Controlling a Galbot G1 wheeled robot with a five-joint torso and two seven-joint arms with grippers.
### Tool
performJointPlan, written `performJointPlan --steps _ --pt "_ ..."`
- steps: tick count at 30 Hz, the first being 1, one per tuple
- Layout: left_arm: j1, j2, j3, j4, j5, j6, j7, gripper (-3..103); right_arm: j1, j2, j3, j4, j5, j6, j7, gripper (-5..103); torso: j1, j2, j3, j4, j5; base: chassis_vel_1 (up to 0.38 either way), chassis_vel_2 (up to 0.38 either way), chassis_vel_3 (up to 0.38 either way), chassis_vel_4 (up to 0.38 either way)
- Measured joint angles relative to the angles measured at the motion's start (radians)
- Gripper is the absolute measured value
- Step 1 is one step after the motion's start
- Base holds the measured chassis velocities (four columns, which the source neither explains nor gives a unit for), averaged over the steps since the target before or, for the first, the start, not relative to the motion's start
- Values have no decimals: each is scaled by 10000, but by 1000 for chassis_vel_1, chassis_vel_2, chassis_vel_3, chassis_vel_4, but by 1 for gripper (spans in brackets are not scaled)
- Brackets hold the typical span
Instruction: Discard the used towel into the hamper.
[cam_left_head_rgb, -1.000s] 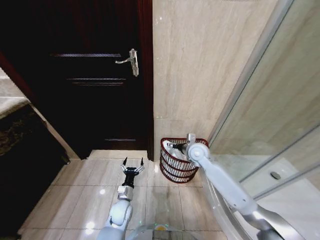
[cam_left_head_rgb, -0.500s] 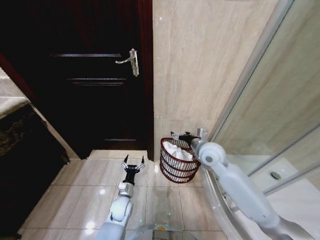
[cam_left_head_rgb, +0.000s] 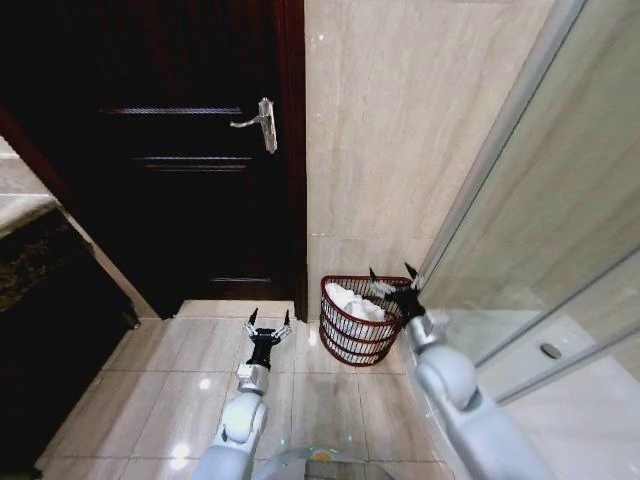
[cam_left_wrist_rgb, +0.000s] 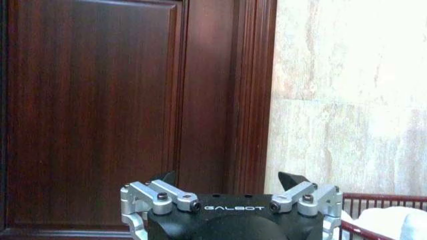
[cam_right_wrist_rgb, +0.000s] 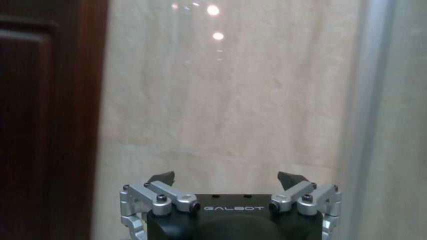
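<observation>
**Inspector:** Now, report surfaces and shapes, nearest first.

**Operator:** Closest to me in the head view is the floor (cam_left_head_rgb: 190, 375), glossy beige tile with pale grout lines and small light reflections. My left gripper (cam_left_head_rgb: 268, 321) hangs low over it, black body with silver knuckles, its dark pointed fingers spread apart and nothing between them. My left wrist view confirms it (cam_left_wrist_rgb: 230, 177): both tips stand wide, with the panelled door beyond.

**Inspector:** And the right?

**Operator:** My right gripper (cam_left_head_rgb: 393, 279) sits at the far right of the hamper's rim, pointed forward, fingers splayed and holding nothing. In the right wrist view (cam_right_wrist_rgb: 227, 176) the tips are apart against smooth, faintly veined stone.

**Inspector:** The container?

**Operator:** The hamper (cam_left_head_rgb: 345, 340) is a small half-round basket of dark reddish-brown open slats, slightly wider at the rim. It stands on the tile against the wall, just right of the door frame and beside the shower glass. Inside lies the towel (cam_left_head_rgb: 352, 304), white, soft and crumpled, heaped near rim level. My left wrist view catches the hamper's rim (cam_left_wrist_rgb: 383, 197) with white cloth behind it.

**Inspector:** Behind that?

**Operator:** A dark mahogany door (cam_left_head_rgb: 180, 150) with raised panels and a silver lever handle (cam_left_head_rgb: 258, 122). Right of it, a polished beige marble wall (cam_left_head_rgb: 400, 130). A slanted glass shower screen (cam_left_head_rgb: 560, 220) with a pale metal frame runs along my right. A dark speckled counter (cam_left_head_rgb: 30, 260) sits at my left.
</observation>
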Motion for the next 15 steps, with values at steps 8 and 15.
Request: performJointPlan --steps 8,15 --pt "134 211 -82 -506 -552 331 250 100 -1165 1459 1353 -180 -1244 1167 -523 100 0 0 1 2 -2 0 0 0 0" --pt "159 549 -330 -1073 -851 721 518 100 -2303 1841 2926 -46 -606 2226 -1796 100 0 0 1 -1 -1 0 0 0 0"
